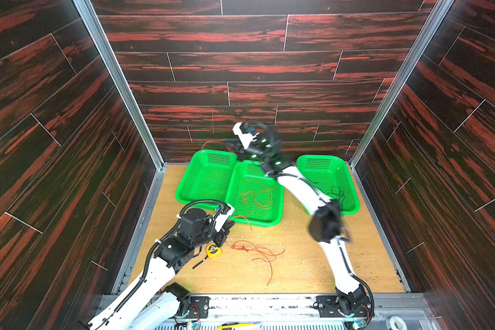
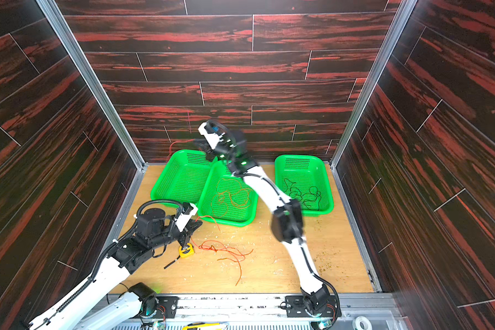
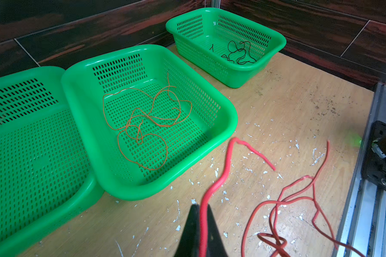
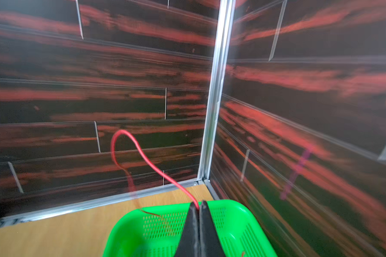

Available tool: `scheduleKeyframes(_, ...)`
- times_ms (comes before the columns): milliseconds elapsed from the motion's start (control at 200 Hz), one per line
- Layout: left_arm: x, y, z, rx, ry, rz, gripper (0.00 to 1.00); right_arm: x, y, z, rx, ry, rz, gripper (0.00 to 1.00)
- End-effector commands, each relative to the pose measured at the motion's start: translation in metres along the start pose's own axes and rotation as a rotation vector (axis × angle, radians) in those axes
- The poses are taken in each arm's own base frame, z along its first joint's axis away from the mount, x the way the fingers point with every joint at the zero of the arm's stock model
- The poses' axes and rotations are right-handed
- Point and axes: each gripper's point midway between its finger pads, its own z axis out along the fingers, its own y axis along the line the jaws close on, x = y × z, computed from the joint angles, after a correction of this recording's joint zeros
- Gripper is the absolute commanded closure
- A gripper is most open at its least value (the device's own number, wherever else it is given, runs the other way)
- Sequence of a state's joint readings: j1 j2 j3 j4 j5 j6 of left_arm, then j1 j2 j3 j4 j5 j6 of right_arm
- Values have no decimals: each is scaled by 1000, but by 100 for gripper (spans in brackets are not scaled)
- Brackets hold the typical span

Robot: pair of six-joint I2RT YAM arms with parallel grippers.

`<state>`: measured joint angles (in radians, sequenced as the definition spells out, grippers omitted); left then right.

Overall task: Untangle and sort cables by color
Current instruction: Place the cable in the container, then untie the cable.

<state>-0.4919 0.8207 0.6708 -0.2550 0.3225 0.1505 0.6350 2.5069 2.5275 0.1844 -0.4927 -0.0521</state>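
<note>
dark red-streaked walls (image 1: 240,65), flecked wooden desk (image 1: 297,271). lower left: left claw (image 1: 228,225) clenched on a red cable (image 1: 242,218) trailing right. centre: right claw (image 1: 229,143) grips a red loop (image 1: 212,141) arching above the left basket (image 1: 206,183). orange cables (image 1: 255,197) in middle basket (image 1: 277,200), black cables (image 1: 336,193) in right basket (image 1: 326,171).

Dark wood-grain panels streaked with red are closing in the work cell on three sides, the back wall (image 1: 255,71), the left wall (image 1: 40,143) and the right wall (image 1: 455,143) meeting at two bare aluminium corner posts (image 1: 120,83) that are catching a pale, cool light. Thin pale seams are dividing the glossy panels into long planks. A light plywood floor (image 1: 297,268) is lying between them, carrying white flecks (image 3: 215,172) across its middle and darker specks (image 1: 363,253) toward the right, while a grey metal rail (image 1: 269,300) is running along the near edge.
</note>
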Motion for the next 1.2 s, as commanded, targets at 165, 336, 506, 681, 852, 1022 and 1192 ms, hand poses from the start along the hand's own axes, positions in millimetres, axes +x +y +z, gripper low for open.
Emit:
scheduleKeyframes(165,-8,4,-16,-63,-60,14,100,121,-6,17,66,178,144,92)
scheduleKeyframes(336,-13,7,-19,-82,-82,18,100,111,-7,9,86,214,131,37)
scheduleKeyframes(506,-28,9,-22,-93,-132,7,100,58,-7,-7,103,230,106,7)
scheduleKeyframes(681,-43,6,-28,-80,-191,9,100,-16,-16,-48,124,209,143,2)
scheduleKeyframes(852,-50,3,-26,-58,-206,35,100,-79,-24,-120,98,150,218,2)
scheduleKeyframes(1022,-63,6,-25,-74,-228,74,100,-103,20,-200,133,197,81,5)
scheduleKeyframes(1192,-73,8,-25,-89,-256,164,100,-73,88,-278,115,262,86,21)
